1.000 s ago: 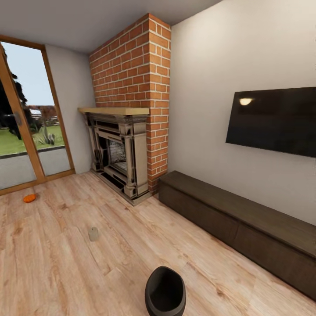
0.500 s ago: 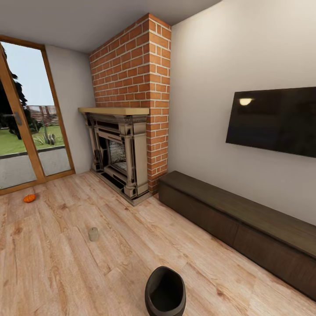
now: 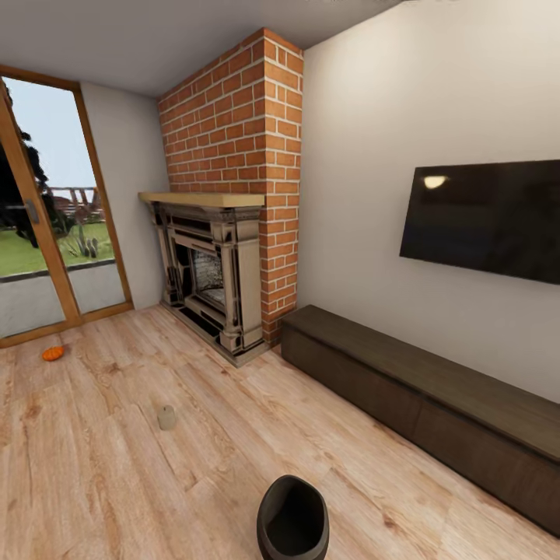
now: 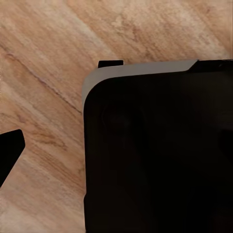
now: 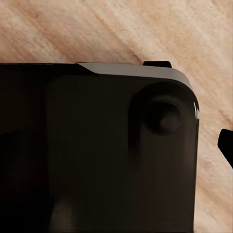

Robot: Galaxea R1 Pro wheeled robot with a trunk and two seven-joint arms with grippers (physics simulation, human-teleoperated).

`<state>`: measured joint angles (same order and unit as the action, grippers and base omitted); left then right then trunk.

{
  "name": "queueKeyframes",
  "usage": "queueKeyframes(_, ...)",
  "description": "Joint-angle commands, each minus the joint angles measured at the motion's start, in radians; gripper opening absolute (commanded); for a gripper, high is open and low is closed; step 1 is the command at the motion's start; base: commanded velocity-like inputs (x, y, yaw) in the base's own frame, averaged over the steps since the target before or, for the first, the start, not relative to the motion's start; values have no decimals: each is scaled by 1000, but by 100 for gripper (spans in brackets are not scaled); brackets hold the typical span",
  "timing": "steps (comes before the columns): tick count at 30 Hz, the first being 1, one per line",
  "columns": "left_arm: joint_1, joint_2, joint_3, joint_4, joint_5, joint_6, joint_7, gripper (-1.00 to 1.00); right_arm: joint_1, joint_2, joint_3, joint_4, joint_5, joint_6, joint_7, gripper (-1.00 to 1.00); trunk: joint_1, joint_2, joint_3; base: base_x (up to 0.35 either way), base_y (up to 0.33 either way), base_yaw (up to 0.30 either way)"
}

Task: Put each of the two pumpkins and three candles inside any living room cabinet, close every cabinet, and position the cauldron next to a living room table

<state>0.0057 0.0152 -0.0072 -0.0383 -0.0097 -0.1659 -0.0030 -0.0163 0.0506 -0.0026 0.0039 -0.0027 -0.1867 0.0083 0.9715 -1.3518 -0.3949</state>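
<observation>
A pale wood-plank floor point(image 3: 117, 467) runs through the living room, bounded at the far side by a white wall point(image 3: 435, 93) and a tall red-brick chimney point(image 3: 233, 109) with a stone fireplace point(image 3: 206, 272) under a wooden mantel. At far left a wood-framed glass door point(image 3: 47, 225) looks onto grass and trees. A dark flat television point(image 3: 490, 218) hangs on the right wall, and below it the cabinet point(image 3: 435, 397), a long low dark-brown unit, stretches along the wall from beside the chimney to the right edge, its fronts all flush and shut. At the near edge of the head view the black cauldron, open at the top point(image 3: 293, 519), stands on the floor. Both wrist views look straight down on the same plank floor past a large black, grey-edged body of the robot point(image 4: 155, 150), with a round knob point(image 5: 164, 119) seen from the right wrist; whether either gripper is apart or together cannot be told there. One candle point(image 3: 166, 418), a stubby cream cylinder, stands upright on the floor left of centre, well apart from the cabinet. Smallest, one pumpkin point(image 3: 52, 353) lies far left on the floor near the glass door, well beyond the candle.
</observation>
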Motion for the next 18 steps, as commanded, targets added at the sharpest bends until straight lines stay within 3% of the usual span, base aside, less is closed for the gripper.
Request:
queueKeyframes(1,0,0,-1,-2,-1,-1,0,100,-1,0,0,1,-1,-4,1,100,-4,7,2,0,0,0)
queueKeyframes(18,0,4,2,-2,-1,-1,-4,100,-1,-1,0,-1,-34,-13,-1,100,-69,126,56,0,0,-6)
